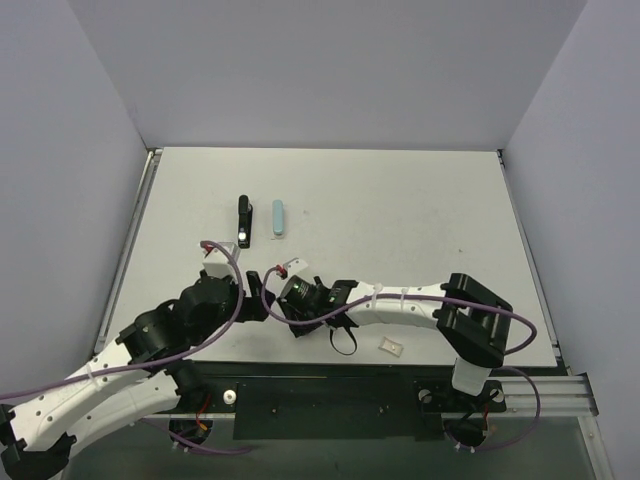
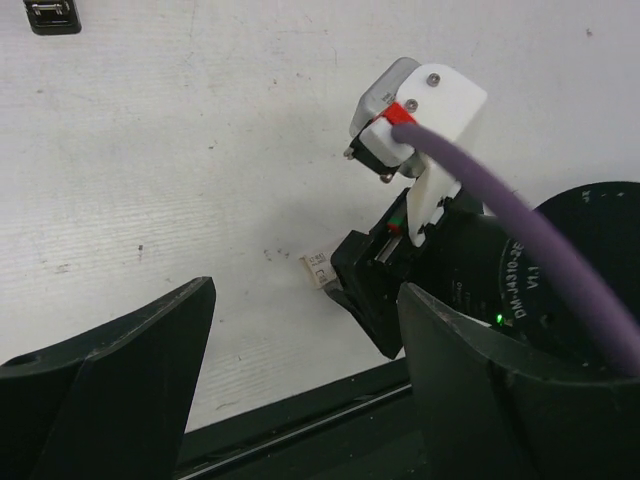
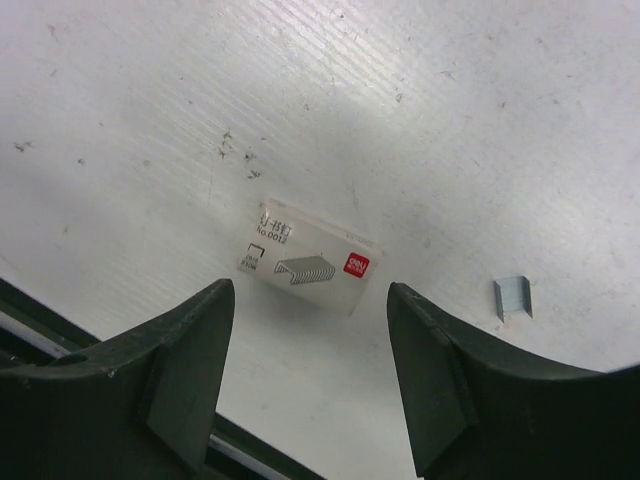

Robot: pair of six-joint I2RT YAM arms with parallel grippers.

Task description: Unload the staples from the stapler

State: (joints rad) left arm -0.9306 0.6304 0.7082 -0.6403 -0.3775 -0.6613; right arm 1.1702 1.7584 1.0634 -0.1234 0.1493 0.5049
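You are looking at a white table (image 3: 120,90) whose top is showing matt and finely ribbed, speckled with small dark scuffs. The staple box (image 3: 308,258) is reading as smooth white card with a faint sheen and a red printed label. The loose strip of staples (image 3: 512,297) is glinting like bare silvery metal. The fingers (image 3: 180,380) of the right gripper (image 3: 310,295) are looking like dull black plastic, slightly grainy, and the fingers (image 2: 120,380) of the left gripper (image 2: 305,290) are looking the same. The purple cable (image 2: 520,220) is appearing smooth and rubbery; the camera mount (image 2: 440,100) is showing as matt white plastic.
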